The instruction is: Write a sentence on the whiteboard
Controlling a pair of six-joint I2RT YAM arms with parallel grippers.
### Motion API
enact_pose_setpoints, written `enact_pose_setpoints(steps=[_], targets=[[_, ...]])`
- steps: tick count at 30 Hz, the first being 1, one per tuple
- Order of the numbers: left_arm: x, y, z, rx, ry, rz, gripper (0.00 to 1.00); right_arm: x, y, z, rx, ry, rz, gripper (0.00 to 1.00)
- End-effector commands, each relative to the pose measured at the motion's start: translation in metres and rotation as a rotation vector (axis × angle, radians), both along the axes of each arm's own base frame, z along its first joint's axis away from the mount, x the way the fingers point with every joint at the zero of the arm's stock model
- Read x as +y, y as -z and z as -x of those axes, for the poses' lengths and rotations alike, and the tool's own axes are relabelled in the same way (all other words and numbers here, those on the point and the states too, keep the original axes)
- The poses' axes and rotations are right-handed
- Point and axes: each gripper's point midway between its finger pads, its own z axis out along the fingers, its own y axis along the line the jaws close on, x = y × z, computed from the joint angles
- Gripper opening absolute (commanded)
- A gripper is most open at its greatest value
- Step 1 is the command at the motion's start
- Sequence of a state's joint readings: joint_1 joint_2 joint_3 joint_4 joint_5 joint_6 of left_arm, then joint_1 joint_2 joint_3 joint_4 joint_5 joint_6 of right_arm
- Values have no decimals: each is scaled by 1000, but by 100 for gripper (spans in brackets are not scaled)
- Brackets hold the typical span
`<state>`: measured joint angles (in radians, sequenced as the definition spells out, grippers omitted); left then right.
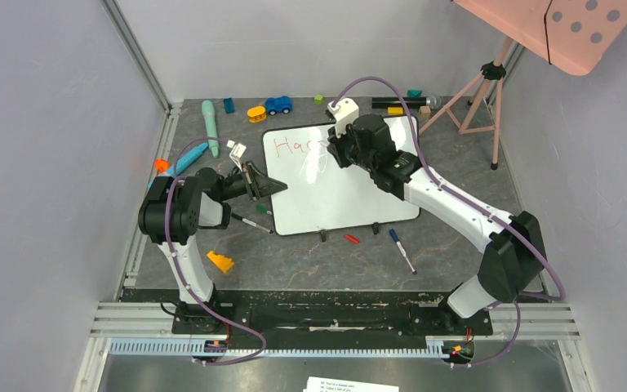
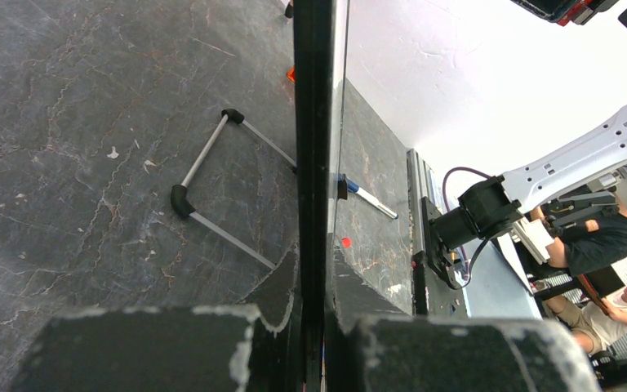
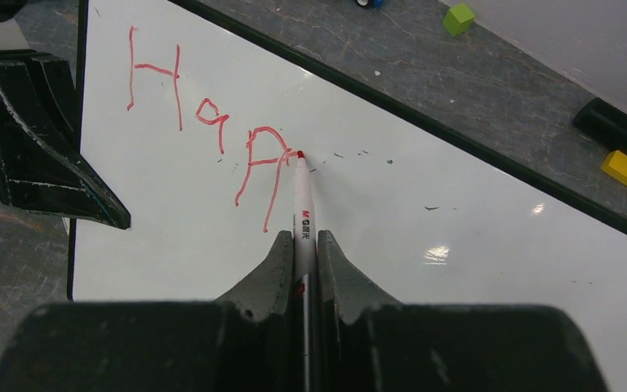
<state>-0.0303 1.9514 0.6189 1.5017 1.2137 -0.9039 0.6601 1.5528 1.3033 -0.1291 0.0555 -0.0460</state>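
From above, the whiteboard (image 1: 351,192) is propped up off the table (image 1: 457,245), the sentence (image 1: 288,146) barely begun. Left wrist: the left gripper (image 2: 314,322) clamps the board's rim; a slack hold could let it slide mid-stroke. Right wrist: the right gripper (image 3: 302,245) pinches a red marker (image 3: 301,192), tip touching; tilting may smear letters. No containers show.

A blue toy car (image 1: 277,104) and green cube (image 1: 318,99) lie by the counter's (image 1: 294,265) far edge. A red cap (image 1: 351,238) and blue-capped marker (image 1: 401,249) lie toward its near edge.
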Motion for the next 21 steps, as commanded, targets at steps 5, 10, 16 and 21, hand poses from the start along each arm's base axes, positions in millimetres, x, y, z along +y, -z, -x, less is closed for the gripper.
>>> enact_pose_setpoints(steps=[5, 10, 16, 21], targets=[[-2, -4, 3, -139, 17, -28, 2, -22, -14, -4, -51, 75, 25, 0], [-3, -4, 3, -140, 16, -28, 2, -23, -9, 2, -38, 61, 27, 0], [-3, -4, 3, -142, 18, -28, 2, -17, 1, 12, -5, 11, 12, 0], [-3, -4, 3, -141, 18, -28, 2, -6, 5, 16, 18, -35, -18, 0]])
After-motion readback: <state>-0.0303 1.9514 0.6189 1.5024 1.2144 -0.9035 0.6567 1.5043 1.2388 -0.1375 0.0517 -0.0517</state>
